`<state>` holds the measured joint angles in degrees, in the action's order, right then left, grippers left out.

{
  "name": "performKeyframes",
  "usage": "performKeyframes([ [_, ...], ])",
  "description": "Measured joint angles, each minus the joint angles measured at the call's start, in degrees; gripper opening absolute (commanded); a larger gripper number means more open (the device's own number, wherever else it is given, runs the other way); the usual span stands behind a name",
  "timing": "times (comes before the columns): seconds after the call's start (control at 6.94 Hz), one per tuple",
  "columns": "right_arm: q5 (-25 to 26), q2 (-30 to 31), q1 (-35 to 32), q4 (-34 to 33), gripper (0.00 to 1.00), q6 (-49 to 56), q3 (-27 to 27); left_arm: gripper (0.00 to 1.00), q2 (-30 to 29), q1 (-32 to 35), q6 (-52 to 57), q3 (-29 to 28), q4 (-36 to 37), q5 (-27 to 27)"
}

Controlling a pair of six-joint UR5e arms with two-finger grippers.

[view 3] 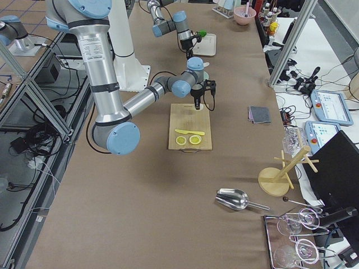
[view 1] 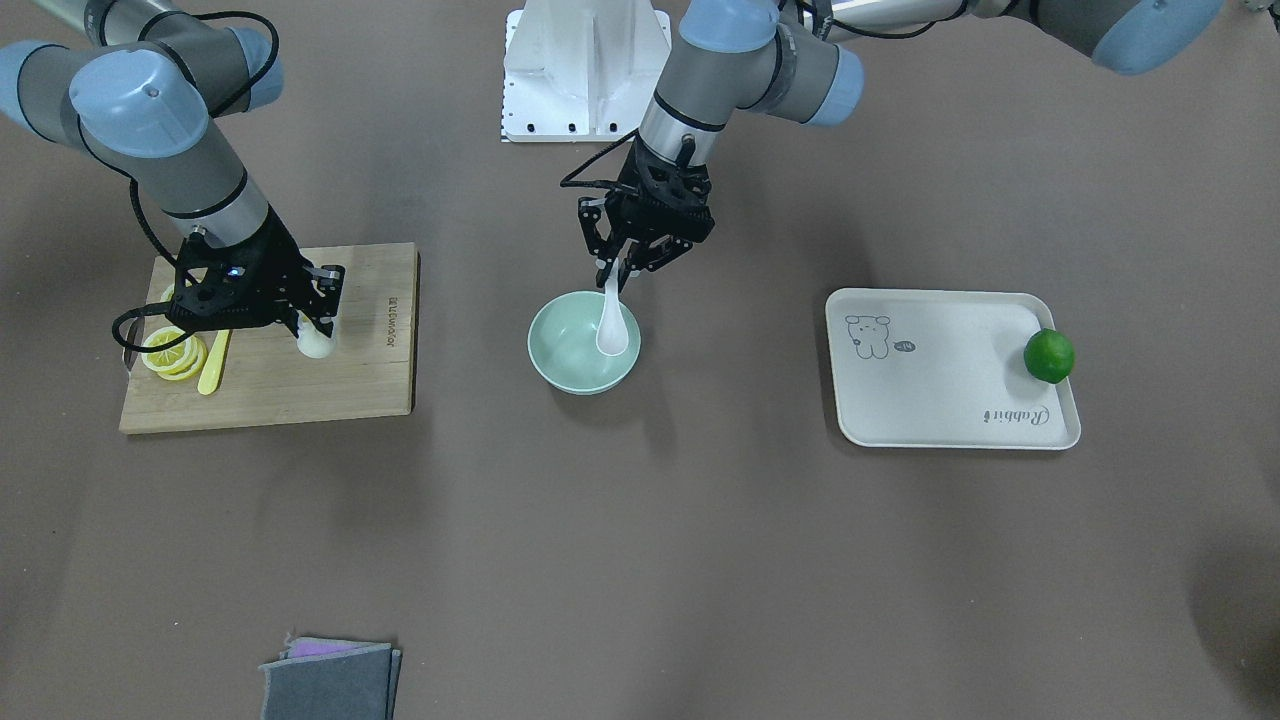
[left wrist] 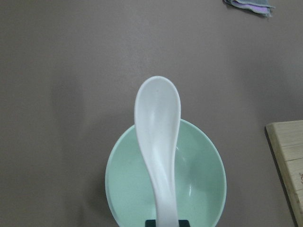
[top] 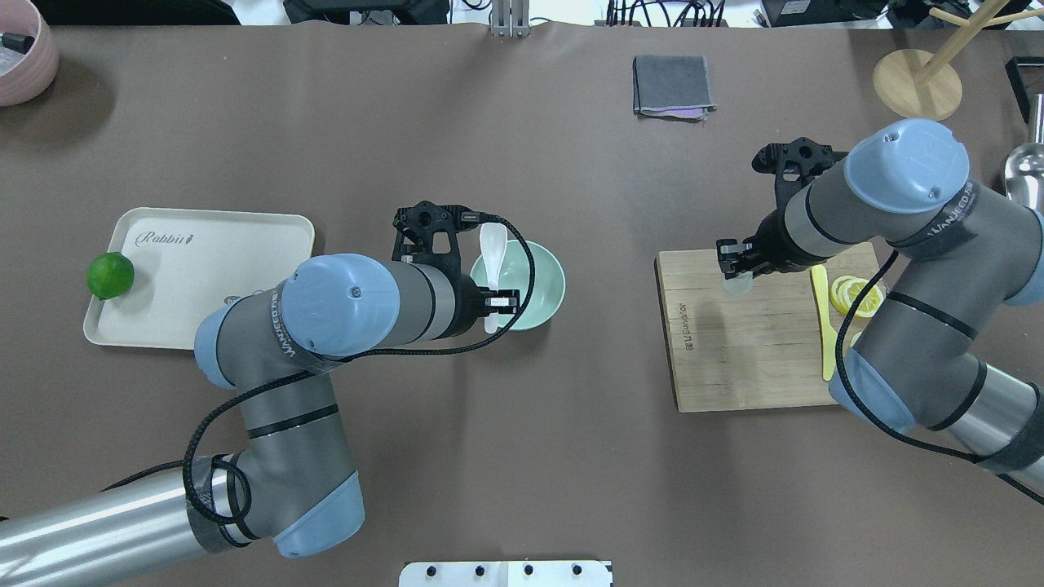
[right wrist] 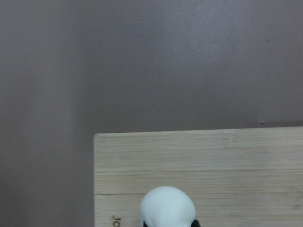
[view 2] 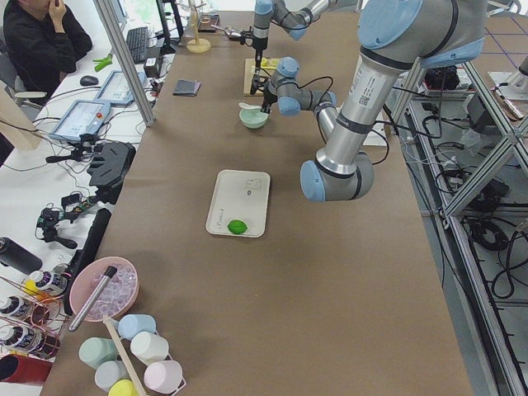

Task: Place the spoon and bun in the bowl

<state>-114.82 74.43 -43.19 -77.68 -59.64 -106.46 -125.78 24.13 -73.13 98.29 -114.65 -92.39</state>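
My left gripper [view 1: 612,272] is shut on the handle of the white spoon [view 1: 611,328] and holds it over the mint-green bowl [view 1: 548,345], scoop end lowest, at the bowl's opening. The left wrist view shows the spoon [left wrist: 158,137] above the bowl [left wrist: 201,184]. From overhead, the spoon [top: 492,247] lies across the bowl's [top: 542,277] left side. My right gripper [view 1: 315,328] is above the wooden board, its fingers closed around the white bun [view 1: 316,344], which also shows overhead [top: 736,284] and in the right wrist view [right wrist: 168,205]. The bun is lifted.
The bun is above a wooden cutting board [view 1: 330,395] that holds lemon slices [view 1: 172,352] and a yellow plastic knife [view 1: 213,365]. A cream tray [view 1: 930,380] with a green lime [view 1: 1049,356] lies on the bowl's other side. A folded grey cloth [view 1: 330,680] lies near the table edge.
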Motion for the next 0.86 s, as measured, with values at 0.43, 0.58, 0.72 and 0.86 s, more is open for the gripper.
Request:
performKeyframes([
  [0.43,-0.29,-3.95,0.46,-0.01,0.00,-3.71,0.42,0.00,-2.08,-0.51,0.20,-0.32,3.33,0.44],
  [0.58,-0.31,-4.40,0.74,-0.01,0.00,-4.08,0.45,0.00,-2.76,-0.72,0.18,-0.83,3.80,0.48],
  [0.72,-0.30,-4.64,0.92,0.00,0.00,-4.20,0.46,0.00,-3.75,-0.85,0.13,-1.96,3.94,0.54],
  [0.86,-0.26,-4.78,1.07,0.06,0.00,-4.24,0.46,0.00,-4.69,-0.89,0.13,-3.16,3.96,0.59],
])
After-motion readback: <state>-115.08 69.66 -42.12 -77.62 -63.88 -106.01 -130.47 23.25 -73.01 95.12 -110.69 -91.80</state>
